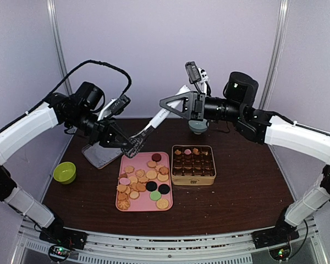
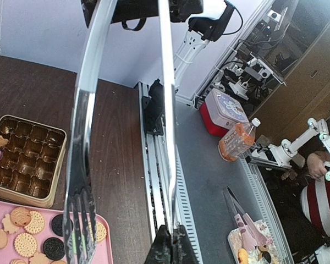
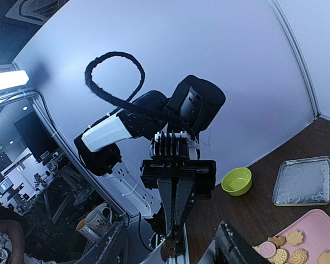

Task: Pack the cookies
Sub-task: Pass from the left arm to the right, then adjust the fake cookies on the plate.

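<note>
The cookies [image 1: 143, 184] lie spread on a pink tray [image 1: 148, 205]; a few more sit in the top row of the gold tin [image 1: 193, 164] to its right. My left gripper [image 1: 129, 144] is shut on one arm of silver tongs [image 1: 159, 115], held above the tray's far end. In the left wrist view the fingers [image 2: 173, 242] pinch one tong arm [image 2: 165, 110], and the forked tip [image 2: 80, 220] hangs over the cookies [image 2: 25, 242]. My right gripper [image 1: 164, 103] is open, high in the air at the tongs' upper end. Its fingers [image 3: 115, 242] stand wide apart.
A green bowl [image 1: 64, 172] sits at the left. A clear shallow tray [image 1: 99, 155] lies behind the pink tray. A grey bowl [image 1: 198, 126] stands behind the tin. The green bowl [image 3: 236, 181] and clear tray [image 3: 302, 181] also show in the right wrist view.
</note>
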You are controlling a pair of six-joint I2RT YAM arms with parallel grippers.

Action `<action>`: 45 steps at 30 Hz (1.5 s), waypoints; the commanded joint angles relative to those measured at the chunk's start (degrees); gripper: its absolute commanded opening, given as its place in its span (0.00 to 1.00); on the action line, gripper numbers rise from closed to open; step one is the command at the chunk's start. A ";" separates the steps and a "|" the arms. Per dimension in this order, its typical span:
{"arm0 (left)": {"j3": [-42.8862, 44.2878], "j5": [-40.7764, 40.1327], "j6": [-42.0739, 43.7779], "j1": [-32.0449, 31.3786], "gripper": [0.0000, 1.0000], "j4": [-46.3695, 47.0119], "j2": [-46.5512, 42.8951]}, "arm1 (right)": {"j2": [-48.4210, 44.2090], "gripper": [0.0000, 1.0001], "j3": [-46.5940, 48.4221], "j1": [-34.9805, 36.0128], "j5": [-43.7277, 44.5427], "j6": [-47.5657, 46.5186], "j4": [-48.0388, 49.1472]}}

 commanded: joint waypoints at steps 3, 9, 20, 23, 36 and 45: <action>1.13 0.13 3.37 0.84 0.00 -2.09 -0.56 | 0.97 0.55 2.72 -0.16 -5.55 -3.57 -6.92; 1.28 -0.30 3.49 0.97 0.00 -2.12 -0.77 | 1.78 0.54 2.74 -0.05 -5.86 -3.96 -8.93; 1.46 -2.85 3.86 0.97 0.00 -2.13 0.03 | -1.16 0.35 2.88 -0.02 1.70 -6.10 -11.63; 2.10 -6.71 4.12 0.98 0.07 -2.13 0.12 | -2.57 0.32 1.62 0.09 4.12 -6.66 -11.83; 1.58 -34.36 5.62 6.72 0.83 -1.83 -4.44 | -3.78 0.29 -0.21 7.72 28.04 -20.45 -28.59; -8.34 -52.86 7.31 17.51 0.98 3.03 -13.54 | 1.00 0.29 -3.81 14.83 40.51 -22.83 -27.50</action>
